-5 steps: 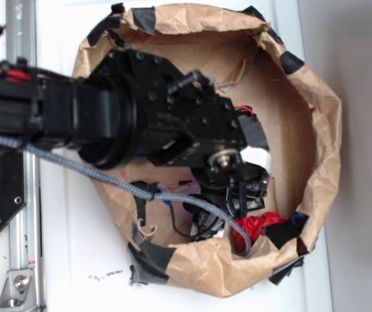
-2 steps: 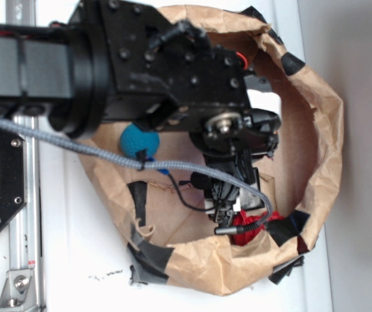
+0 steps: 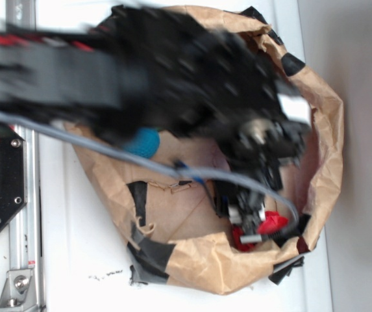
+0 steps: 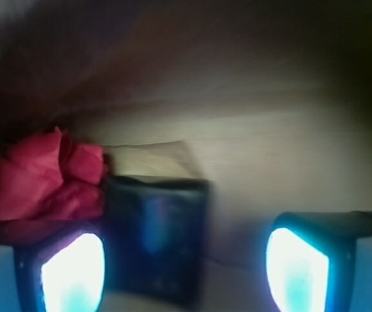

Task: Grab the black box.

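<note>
The wrist view shows the black box (image 4: 156, 240), glossy and dark, lying on brown paper. It sits between my open fingers, close to the left fingertip (image 4: 72, 273) and well clear of the right one (image 4: 299, 266). My gripper (image 4: 186, 270) is open, with no sign of contact on the box. In the exterior view the arm is motion-blurred, and the gripper (image 3: 250, 221) reaches down into the lower right of the paper bag (image 3: 328, 130). There the arm and cables cover the box.
A crumpled red thing (image 4: 39, 179) lies just left of and behind the box, and also shows by the bag's lower right wall (image 3: 271, 223). A blue ball (image 3: 143, 142) rests at the bag's left. Black tape patches (image 3: 139, 201) mark the paper.
The arm has swung right and further into the bag, blurring the view. The blue ball, hidden earlier, is partly in view. The gripper now sits nearer the red thing.
</note>
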`<state>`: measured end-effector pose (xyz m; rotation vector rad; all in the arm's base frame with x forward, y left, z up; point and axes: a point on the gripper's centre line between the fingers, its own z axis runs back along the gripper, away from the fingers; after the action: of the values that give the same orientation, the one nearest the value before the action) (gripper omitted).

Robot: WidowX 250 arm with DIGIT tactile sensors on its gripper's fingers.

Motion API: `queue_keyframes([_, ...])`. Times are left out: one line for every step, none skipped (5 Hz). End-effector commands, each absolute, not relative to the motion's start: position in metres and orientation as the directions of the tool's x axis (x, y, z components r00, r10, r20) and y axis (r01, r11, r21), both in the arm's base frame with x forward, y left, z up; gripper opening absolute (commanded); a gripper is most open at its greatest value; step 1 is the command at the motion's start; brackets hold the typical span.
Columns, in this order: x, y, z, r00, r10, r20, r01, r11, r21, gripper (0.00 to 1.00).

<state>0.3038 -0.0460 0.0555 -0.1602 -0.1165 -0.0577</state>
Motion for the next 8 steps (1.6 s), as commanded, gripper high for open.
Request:
queue_keyframes([0.302,-0.106,-0.005,0.980,-0.200,0.008,0.199,0.971,-0.131,1.00])
queue_keyframes([0.278,-0.112,-0.019,0.971,-0.235,-0.043,0.228,0.966,-0.118,1.00])
queue_keyframes([0.253,-0.092,0.000,0.977,-0.198,-0.077,0.193,0.979,-0.070,0.00])
queue_keyframes([0.240,-0.065,0.043,0.988,-0.148,0.031,0.149,0.989,-0.008,0.00])
queue_keyframes([0.226,-0.020,0.086,0.974,-0.041,0.224,0.033,0.999,0.038,0.00])
queue_keyframes([0.228,-0.008,0.136,0.964,-0.017,0.267,0.011,1.000,0.024,0.00])
queue_keyframes([0.235,-0.003,0.166,0.966,-0.009,0.258,0.008,1.000,0.004,0.00])
queue_keyframes([0.245,0.003,0.161,0.967,-0.007,0.253,0.006,1.000,0.006,0.00])
